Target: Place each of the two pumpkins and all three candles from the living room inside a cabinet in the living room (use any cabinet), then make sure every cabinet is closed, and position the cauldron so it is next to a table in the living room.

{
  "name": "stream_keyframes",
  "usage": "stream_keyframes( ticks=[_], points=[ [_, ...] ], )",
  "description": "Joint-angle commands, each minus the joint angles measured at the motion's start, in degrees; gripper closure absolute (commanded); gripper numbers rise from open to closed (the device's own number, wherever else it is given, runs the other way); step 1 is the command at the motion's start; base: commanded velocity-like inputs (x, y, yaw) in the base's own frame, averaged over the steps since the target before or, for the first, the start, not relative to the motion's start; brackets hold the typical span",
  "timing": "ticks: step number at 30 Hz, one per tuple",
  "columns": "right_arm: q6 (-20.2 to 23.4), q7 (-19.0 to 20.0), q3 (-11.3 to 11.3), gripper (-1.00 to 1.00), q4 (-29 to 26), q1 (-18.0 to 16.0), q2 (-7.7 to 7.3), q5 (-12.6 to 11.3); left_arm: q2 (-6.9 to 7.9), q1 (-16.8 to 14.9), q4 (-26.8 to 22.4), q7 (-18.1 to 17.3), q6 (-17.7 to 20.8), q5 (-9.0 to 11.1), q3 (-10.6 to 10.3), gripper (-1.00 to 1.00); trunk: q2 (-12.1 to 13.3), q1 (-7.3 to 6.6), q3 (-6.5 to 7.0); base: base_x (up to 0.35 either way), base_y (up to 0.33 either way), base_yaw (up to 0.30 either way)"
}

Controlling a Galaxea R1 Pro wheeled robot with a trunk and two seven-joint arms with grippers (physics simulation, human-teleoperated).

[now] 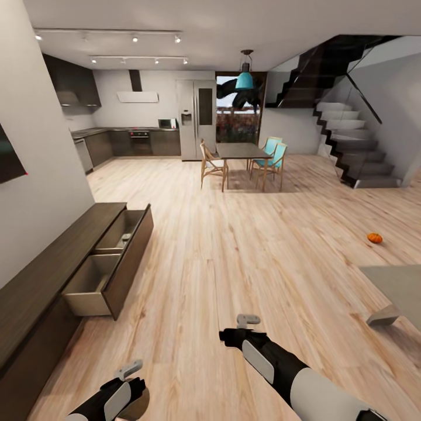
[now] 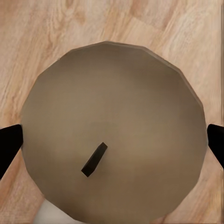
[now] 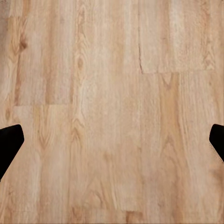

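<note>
My left gripper (image 1: 132, 394) hangs low over the floor, shut on a round grey-brown candle (image 2: 116, 98) with a short black wick; the candle spans the whole gap between the two black fingertips (image 2: 9, 142). My right gripper (image 3: 112, 140) stands open over bare floor, holding nothing. The dark-brown cabinet (image 1: 55, 263) runs along the left wall with two drawers pulled out; a small pale object lies in the farther drawer (image 1: 124, 237). An orange pumpkin (image 1: 375, 238) sits on the floor at the right. A corner of the grey table (image 1: 397, 283) shows at the right edge.
Light wood floor stretches ahead. A dining table (image 1: 241, 151) with wooden and teal chairs stands further back. Behind it are a kitchen and a fridge (image 1: 196, 120). Stairs (image 1: 356, 158) rise at the right.
</note>
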Motion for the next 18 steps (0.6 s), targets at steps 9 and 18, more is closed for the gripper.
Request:
stream_keyframes(
  ticks=[9, 18],
  points=[
    [0.1, -0.5, 0.4, -1.00, -0.1, -0.1, -0.06, 0.1, 0.06, 0.0, -0.2, 0.3, 0.3, 0.4, -0.5, 1.00, 0.0, 0.04, -0.06, 0.329, 0.000, 0.000],
    [-2.2, -0.6, 0.4, -1.00, 0.0, -0.1, -0.14, 0.2, 0.05, 0.0, -0.2, 0.3, 0.3, 0.4, -0.5, 1.00, 0.0, 0.04, 0.56, 0.329, 0.000, 0.000]
  ],
)
